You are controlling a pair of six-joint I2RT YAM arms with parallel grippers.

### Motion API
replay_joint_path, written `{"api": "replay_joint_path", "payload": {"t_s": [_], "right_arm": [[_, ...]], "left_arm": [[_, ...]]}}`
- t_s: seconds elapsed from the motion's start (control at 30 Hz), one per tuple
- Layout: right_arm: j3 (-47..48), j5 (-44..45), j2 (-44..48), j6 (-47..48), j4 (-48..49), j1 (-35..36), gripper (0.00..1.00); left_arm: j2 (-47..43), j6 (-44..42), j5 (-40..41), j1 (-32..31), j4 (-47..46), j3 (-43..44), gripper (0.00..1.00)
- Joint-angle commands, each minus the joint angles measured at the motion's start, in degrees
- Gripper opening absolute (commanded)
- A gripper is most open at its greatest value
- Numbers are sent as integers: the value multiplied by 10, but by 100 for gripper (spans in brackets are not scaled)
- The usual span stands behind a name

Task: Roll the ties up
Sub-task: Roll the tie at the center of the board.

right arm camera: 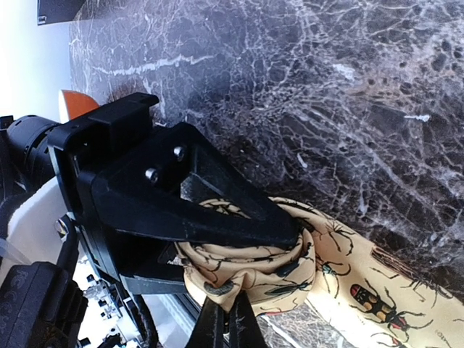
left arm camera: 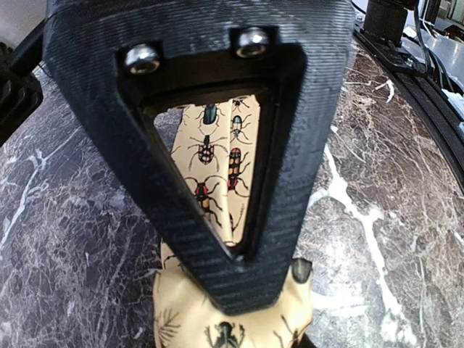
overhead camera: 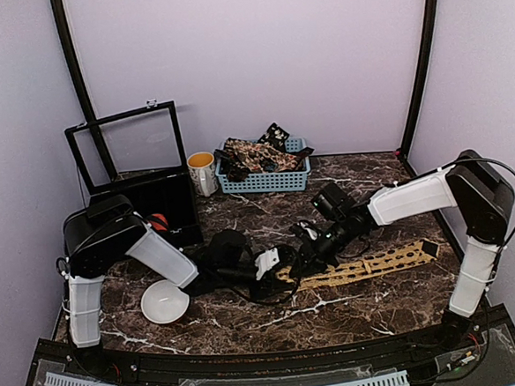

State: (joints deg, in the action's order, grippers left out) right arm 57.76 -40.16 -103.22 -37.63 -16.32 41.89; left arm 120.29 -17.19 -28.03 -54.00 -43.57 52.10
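My left hand (overhead camera: 280, 269) is releasing the coiled mustard-tan beetle-print tie (overhead camera: 369, 265) before the pale blue plastic basket (overhead camera: 266, 184) holding dark printed ties (overhead camera: 253, 155); my right hand (right arm camera: 223, 322) is clenched.

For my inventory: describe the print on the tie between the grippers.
Tan tie printed with beetles in black, red and teal; clearest in the left wrist view.

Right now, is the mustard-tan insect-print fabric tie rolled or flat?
Partly rolled: one end of the tie is coiled, the rest lies flat.
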Motion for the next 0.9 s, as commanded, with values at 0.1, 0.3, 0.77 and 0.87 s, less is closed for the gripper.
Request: {"api": "replay_joint_path", "payload": {"t_s": [0.1, 0.3, 0.77, 0.87], "right_arm": [[-33, 45, -7, -2, -1, -9, 0], [-46, 48, -4, 9, -7, -29, 0], [-37, 37, 5, 20, -16, -39, 0], [-31, 33, 10, 18, -18, -39, 0]], "left_arm": [[-31, 7, 3, -2, 41, -20, 61], [-56, 5, 14, -2, -4, -32, 89], [55, 1, 14, -13, 49, 61, 94], [58, -7, 7, -14, 63, 58, 84]]}}
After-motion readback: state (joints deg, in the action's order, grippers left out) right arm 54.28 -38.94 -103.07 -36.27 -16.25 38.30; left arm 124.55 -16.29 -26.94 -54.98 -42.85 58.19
